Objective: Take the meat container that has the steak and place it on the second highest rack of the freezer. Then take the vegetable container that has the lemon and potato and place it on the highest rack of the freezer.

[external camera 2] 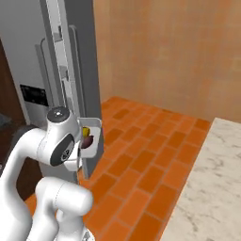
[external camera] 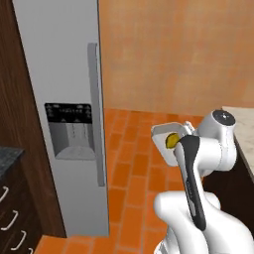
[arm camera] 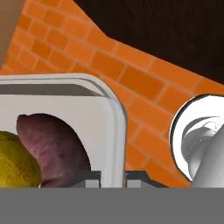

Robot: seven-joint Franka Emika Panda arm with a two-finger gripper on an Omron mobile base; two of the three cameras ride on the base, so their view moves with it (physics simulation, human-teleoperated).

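Now the fingers (arm camera: 109, 175) pinch the rim of the vegetable container (arm camera: 65, 113), held up in the air near the freezer (external camera: 64, 99). If it tips, the lemon (arm camera: 15, 159) and potato (arm camera: 54, 146) could roll out onto the brick floor (external camera 2: 141, 155).

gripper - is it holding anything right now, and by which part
The gripper is shut on the vegetable container, pinching its rim wall beside the potato.
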